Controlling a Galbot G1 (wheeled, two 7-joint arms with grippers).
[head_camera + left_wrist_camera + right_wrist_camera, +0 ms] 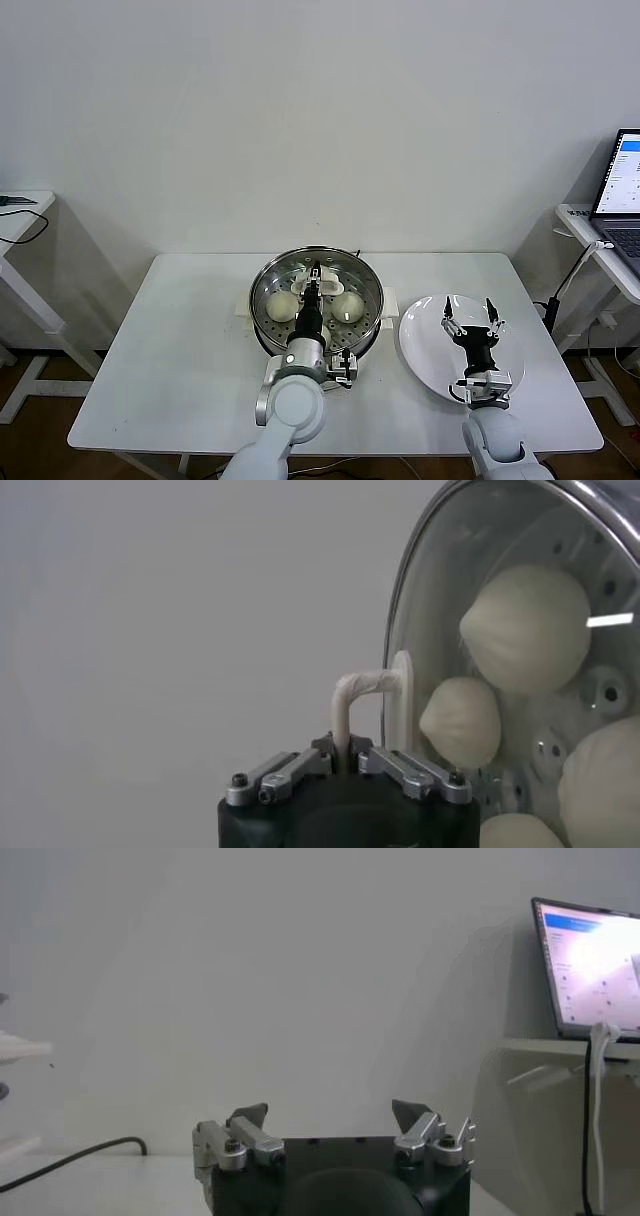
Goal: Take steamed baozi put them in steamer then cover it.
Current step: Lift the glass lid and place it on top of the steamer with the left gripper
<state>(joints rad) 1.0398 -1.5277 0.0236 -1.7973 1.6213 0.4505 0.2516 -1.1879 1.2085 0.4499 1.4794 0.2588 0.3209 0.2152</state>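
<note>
The left gripper [316, 276] is opening on the cover [480, 660]'s handle, right over the steamer [316, 300] with baozi [282, 306] inside. The right gripper [471, 320] hangs open above the plate [425, 345].

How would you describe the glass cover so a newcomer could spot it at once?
Find the white table, then the shiny steamer at its middle. The cover lies over the steamer's mouth, baozi showing through it, its white handle in the opening left end effector. Unlike the opaque white plate to the right, it is clear glass.
</note>
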